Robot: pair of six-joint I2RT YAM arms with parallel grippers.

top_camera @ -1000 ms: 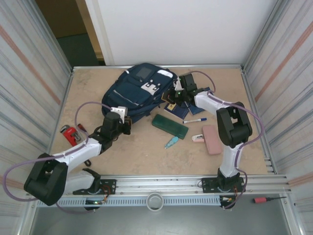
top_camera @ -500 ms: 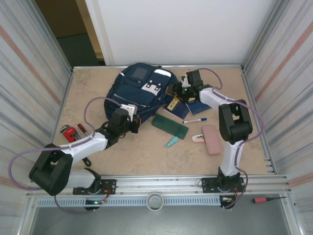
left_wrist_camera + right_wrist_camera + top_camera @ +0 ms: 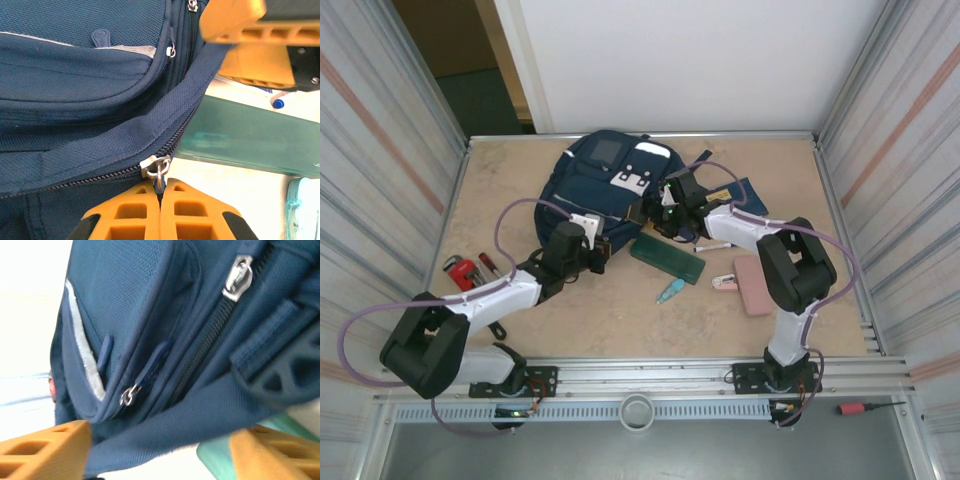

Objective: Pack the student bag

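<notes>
A robot lab cell: corrugated walls, aluminium rail

The large navy fabric student bag lies far centre on the tan table. Just near-right of it lies a flat green pencil case, and farther right and nearer, a pink pouch. Red-handled tools lie near the left edge. The left gripper sits at the bag's near edge on a metal zipper pull, the right gripper at the bag's right side.

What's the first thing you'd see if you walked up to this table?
The big navy backpack at the far middle of the table, much the largest thing there. Next, the left gripper, pinched shut on the backpack's zipper pull. The right gripper hangs open at the backpack's right edge, near a green pencil case.
</notes>
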